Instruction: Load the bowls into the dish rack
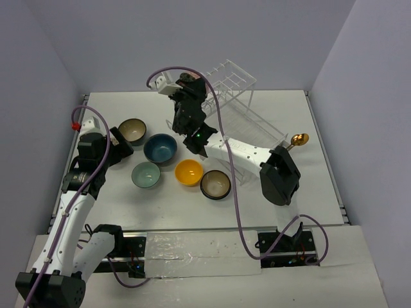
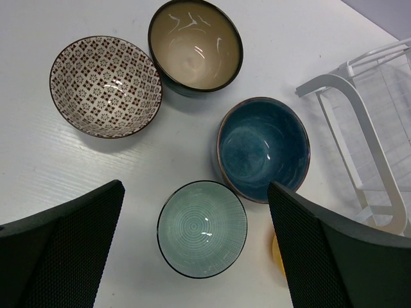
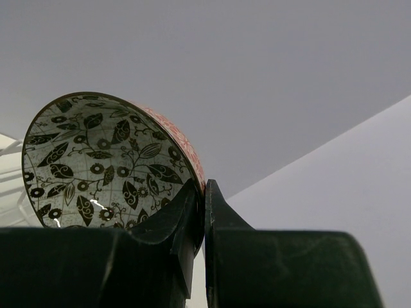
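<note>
Leaf-print bowl (image 3: 96,160), red outside, sits at left of the right wrist view. Its rim is pinched at lower centre by the right gripper (image 3: 203,192), fingers nearly together on it. In the top view it is held tipped on edge at upper centre, just beside the top-left end of the dish rack (image 1: 232,78).

Five bowls stand on the white desk (image 1: 308,186), left of centre: cream-inside bowl (image 1: 132,130), dark blue bowl (image 1: 160,148), pale green bowl (image 1: 146,174), yellow bowl (image 1: 189,172), brown-rimmed bowl (image 1: 216,185). A brown lattice-print bowl (image 2: 106,86) shows upper left, in the left wrist view only. Gold spoon (image 1: 298,139) lies right of the rack. Plain grey-lilac walls.

Left gripper (image 2: 196,191) is spread wide and holds nothing — pale green bowl at bottom centre between its fingers, dark blue one by the right finger.
</note>
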{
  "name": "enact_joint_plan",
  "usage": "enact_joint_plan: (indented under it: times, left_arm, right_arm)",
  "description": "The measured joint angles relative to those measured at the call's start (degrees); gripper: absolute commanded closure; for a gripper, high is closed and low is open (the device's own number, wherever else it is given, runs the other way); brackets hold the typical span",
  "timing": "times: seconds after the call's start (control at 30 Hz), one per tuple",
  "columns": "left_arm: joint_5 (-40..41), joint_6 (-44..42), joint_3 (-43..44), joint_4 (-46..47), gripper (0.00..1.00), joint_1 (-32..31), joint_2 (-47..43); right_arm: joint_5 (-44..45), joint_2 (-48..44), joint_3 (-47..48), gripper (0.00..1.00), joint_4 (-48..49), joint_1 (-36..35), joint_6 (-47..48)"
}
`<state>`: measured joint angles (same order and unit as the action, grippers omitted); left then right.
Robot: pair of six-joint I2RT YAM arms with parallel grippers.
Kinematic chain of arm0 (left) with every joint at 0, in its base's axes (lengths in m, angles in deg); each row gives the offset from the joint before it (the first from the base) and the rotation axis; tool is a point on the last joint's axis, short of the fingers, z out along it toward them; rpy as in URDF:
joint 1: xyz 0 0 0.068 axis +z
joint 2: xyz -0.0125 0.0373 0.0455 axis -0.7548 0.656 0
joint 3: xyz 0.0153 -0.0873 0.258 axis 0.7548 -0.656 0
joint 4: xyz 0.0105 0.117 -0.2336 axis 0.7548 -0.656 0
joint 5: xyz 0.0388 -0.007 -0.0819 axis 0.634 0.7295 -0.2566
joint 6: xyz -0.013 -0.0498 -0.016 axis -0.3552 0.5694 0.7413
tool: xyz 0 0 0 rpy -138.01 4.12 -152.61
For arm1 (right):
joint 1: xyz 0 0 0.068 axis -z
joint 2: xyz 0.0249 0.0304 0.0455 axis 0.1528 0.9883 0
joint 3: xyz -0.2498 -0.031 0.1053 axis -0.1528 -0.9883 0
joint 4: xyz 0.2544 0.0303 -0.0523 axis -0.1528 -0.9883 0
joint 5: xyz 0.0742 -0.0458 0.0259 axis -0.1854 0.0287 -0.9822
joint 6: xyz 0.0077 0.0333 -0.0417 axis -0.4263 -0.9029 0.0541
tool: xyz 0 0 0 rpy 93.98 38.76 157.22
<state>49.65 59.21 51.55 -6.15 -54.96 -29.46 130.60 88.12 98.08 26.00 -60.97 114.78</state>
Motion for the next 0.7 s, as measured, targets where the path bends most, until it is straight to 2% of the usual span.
enact_joint_plan:
  times: [0.27, 0.57, 0.6, 0.7]
  left_arm:
    - [-0.5, -0.02, -0.37, 0.07, 0.01, 0.0, 0.0]
    - [-0.92, -0.17, -0.52, 0.04, 0.01, 0.0, -0.02]
    - [-0.92, -0.15, -0.52, 0.04, 0.01, 0.0, -0.02]
    - [-0.92, -0.15, -0.52, 0.04, 0.01, 0.0, -0.02]
  right_arm:
    - [0.24, 4.66, 0.26, 1.0, -2.1, 0.44, -0.17]
    - [0.76, 4.87, 1.31, 1.0, -3.8, 0.57, -1.86]
    - [0.9, 4.87, 1.31, 0.99, -3.89, 0.57, -2.08]
    - [1.09, 4.87, 1.31, 0.84, -4.31, 0.55, -2.84]
